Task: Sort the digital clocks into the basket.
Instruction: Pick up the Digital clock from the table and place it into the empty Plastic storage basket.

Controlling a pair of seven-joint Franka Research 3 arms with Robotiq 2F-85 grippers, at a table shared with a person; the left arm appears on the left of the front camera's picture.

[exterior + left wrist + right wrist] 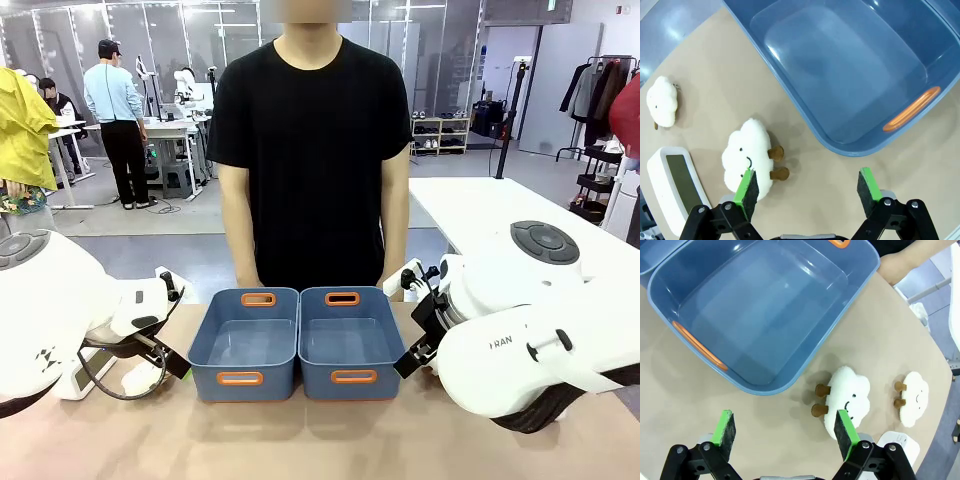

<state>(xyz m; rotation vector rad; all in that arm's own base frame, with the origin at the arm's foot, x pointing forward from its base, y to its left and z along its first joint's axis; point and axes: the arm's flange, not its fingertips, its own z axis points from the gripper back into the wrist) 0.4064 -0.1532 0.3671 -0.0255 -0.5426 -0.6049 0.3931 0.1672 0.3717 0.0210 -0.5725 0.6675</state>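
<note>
Left gripper (806, 173) and right gripper (784, 415) hover, jaws apart and empty. One digital clock (673, 186) stands beside a cloud plush (746, 157)

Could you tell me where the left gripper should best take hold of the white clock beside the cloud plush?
Probably across its narrow width, coming from above: the clock stands upright, with long straight sides free; the open left gripper should span them.
</note>
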